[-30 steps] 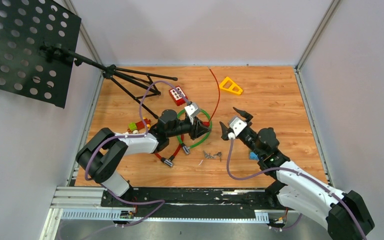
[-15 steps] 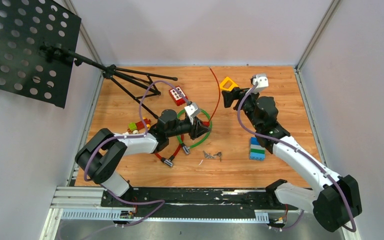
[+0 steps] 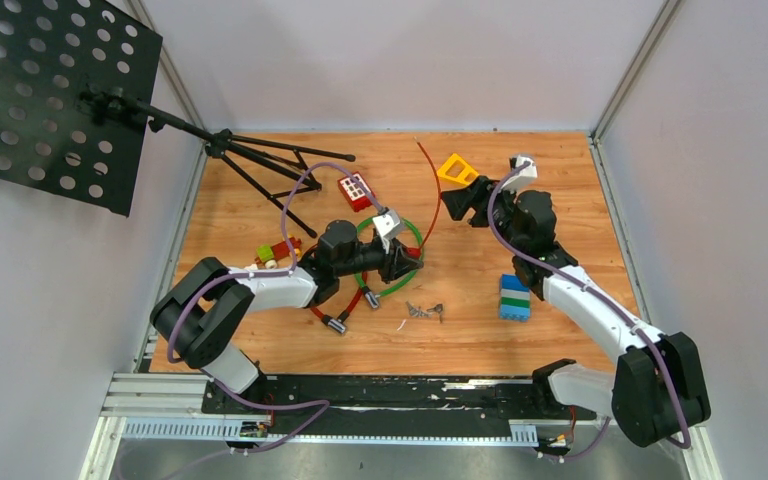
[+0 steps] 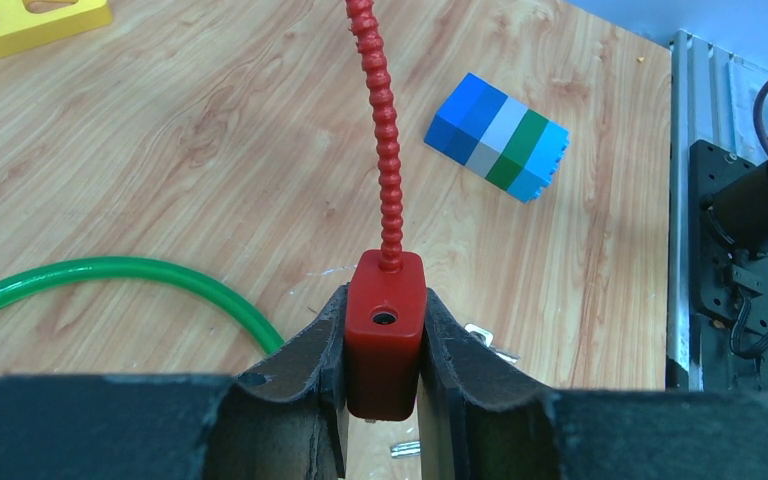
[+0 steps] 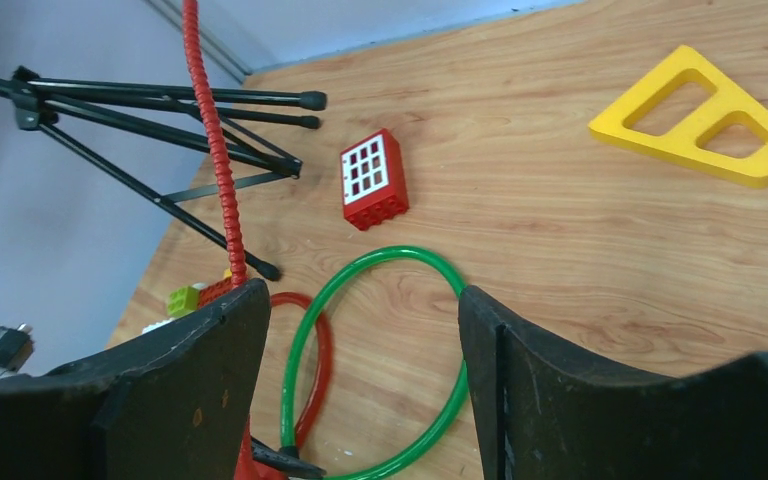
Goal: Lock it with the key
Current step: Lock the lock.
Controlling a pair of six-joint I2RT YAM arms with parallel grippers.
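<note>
My left gripper (image 3: 403,262) is shut on the red lock body (image 4: 385,335), keyhole face towards the camera, low over the table. The lock's red beaded cable (image 4: 380,120) rises from it and arcs towards the far wall (image 3: 433,195). The small silver keys (image 3: 425,311) lie on the table in front of the left gripper; a bit of them shows behind a finger in the left wrist view (image 4: 490,345). My right gripper (image 3: 463,203) is open and empty, held at the far middle, just right of the cable (image 5: 215,150).
A green cable ring (image 3: 420,245) and red loop (image 3: 317,312) lie around the left gripper. A yellow triangle (image 3: 457,170), a red window brick (image 3: 355,189), a blue-green block (image 3: 513,297), small bricks (image 3: 278,250) and a music stand's tripod (image 3: 260,160) are on the table.
My right arm swung from the table's middle to the far side beside the yellow triangle, then dipped a little towards the cable. The left gripper kept holding the lock, barely moving.
</note>
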